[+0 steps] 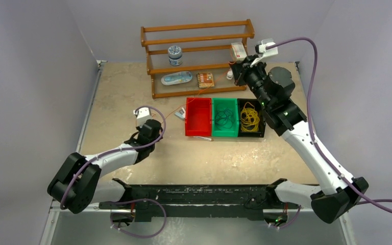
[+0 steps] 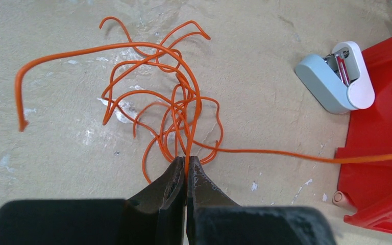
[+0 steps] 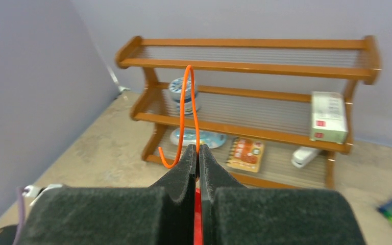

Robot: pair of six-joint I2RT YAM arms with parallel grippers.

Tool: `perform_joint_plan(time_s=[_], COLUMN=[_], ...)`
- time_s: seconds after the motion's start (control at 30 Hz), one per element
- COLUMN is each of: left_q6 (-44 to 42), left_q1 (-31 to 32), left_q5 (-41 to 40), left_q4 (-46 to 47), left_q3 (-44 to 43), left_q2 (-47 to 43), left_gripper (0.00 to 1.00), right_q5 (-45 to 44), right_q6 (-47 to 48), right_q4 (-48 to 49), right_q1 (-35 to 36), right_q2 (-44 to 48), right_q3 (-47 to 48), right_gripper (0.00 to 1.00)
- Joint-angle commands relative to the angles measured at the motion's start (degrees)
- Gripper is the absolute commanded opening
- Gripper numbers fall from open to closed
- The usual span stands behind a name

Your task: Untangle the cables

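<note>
Tabletop (image 2: 286,61) beside red bin (image 1: 198,116) bears orange cable (image 2: 198,109), clamped by left gripper (image 2: 186,161) and right gripper (image 3: 198,150), likely to straighten it.

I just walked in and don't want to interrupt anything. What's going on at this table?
The two arms are untangling cables. The left gripper is shut on the orange cable right at its tangle on the table. The right gripper is shut on the cable's far end, up by the shelf, so a strand runs between them. A dark cable lies in the green bin and a yellow cable in the black bin.
</note>
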State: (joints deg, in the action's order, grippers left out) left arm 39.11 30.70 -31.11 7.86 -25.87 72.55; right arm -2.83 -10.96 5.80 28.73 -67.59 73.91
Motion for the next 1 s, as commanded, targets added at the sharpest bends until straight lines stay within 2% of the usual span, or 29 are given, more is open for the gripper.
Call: perform_joint_plan(time_s=[0.0, 0.47, 0.97], left_q6=[1.32, 1.65, 4.23], left_q1=[-0.7, -1.17, -3.43], left_q5=[-0.71, -1.13, -3.03], left_q4=[0.32, 0.32, -2.68], left_q3=[-0.37, -0.32, -2.38], left_q2=[0.6, 1.25, 4.0], left_gripper=[0.0, 0.0, 0.0], right_q5=[-10.54, -30.79, -43.95], right_q6=[3.82, 12.86, 22.21], right_q4=[0.61, 0.52, 6.37], right_q1=[-0.6, -1.85, -2.06], right_q2=[3.12, 8.09, 14.8], right_q3=[1.62, 2.84, 0.6], right_gripper=[0.0, 0.0, 0.0])
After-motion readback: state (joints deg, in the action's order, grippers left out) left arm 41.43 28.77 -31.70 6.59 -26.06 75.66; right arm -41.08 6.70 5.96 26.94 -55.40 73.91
